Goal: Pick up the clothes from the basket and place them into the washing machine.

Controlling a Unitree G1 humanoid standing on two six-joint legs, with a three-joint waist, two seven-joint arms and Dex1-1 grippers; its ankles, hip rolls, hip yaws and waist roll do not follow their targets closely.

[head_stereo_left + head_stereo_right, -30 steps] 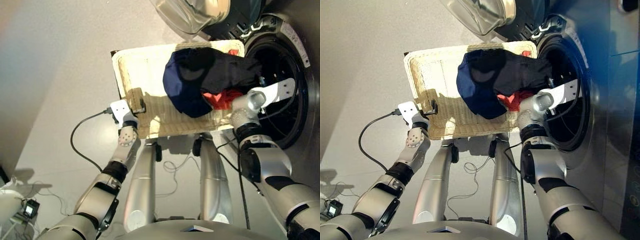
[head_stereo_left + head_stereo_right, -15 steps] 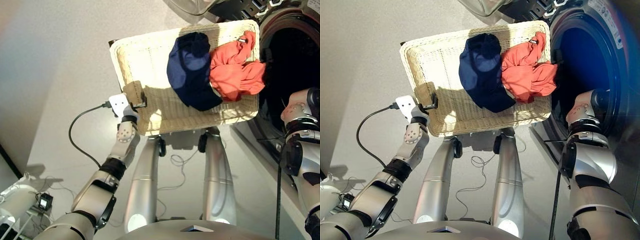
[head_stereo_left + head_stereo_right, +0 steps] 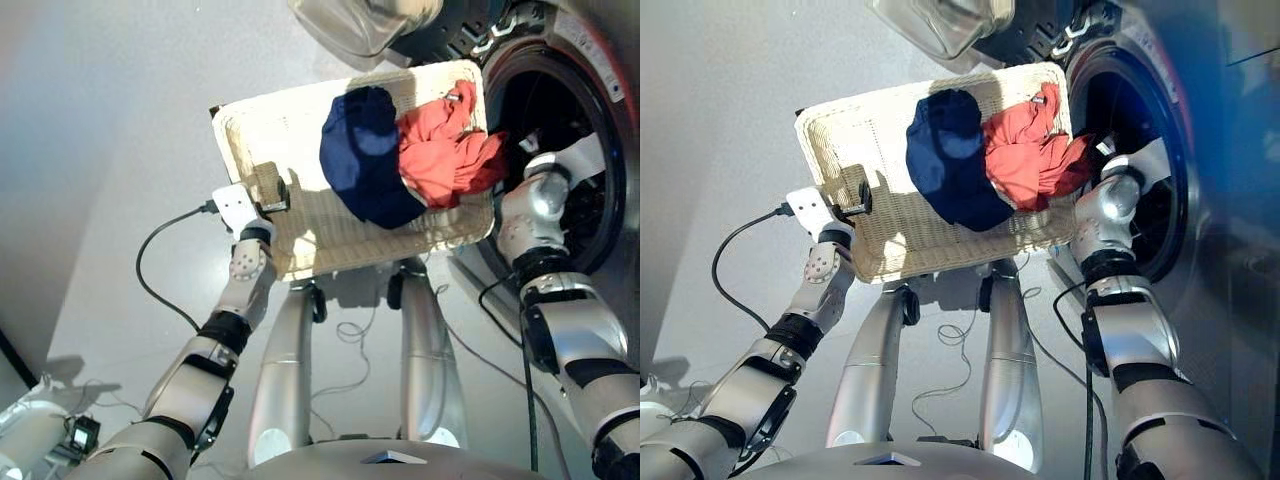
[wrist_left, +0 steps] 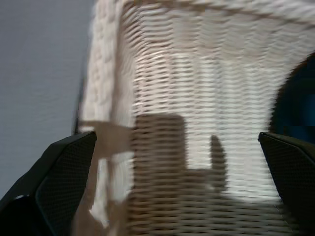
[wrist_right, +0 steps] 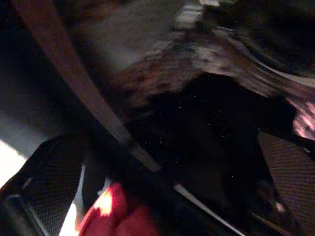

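head views: basket (image 3: 250, 130) is held up beside the open porthole of the washing machine (image 3: 590, 110), its glass door (image 3: 360, 25) swung up above. a second ago a black garment lay on top of the pile with the right arm reaching over it; half a second ago the black piece was gone from the basket and the right arm was drawn off to the side. now only the navy garment (image 3: 365, 155) and the coral-red garment (image 3: 445, 150) lie in the basket, touching each other, red one nearest the drum. judgement: one of three is delivered, two remain. right arm has come back toward the porthole rim, next to the red piece. left tool (image 3: 272, 192) sits at the basket's near-left rim.

left wrist view: left tool's fingers (image 4: 59, 172) stand wide apart, wicker weave between them, nothing clamped; a sliver of navy cloth at one edge.

right wrist view: right tool (image 5: 162, 196) faces a dark space, probably the drum mouth; fingers look spread, a patch of red cloth close beside one finger, not gripped as far as i can tell. black garment not clearly made out here.
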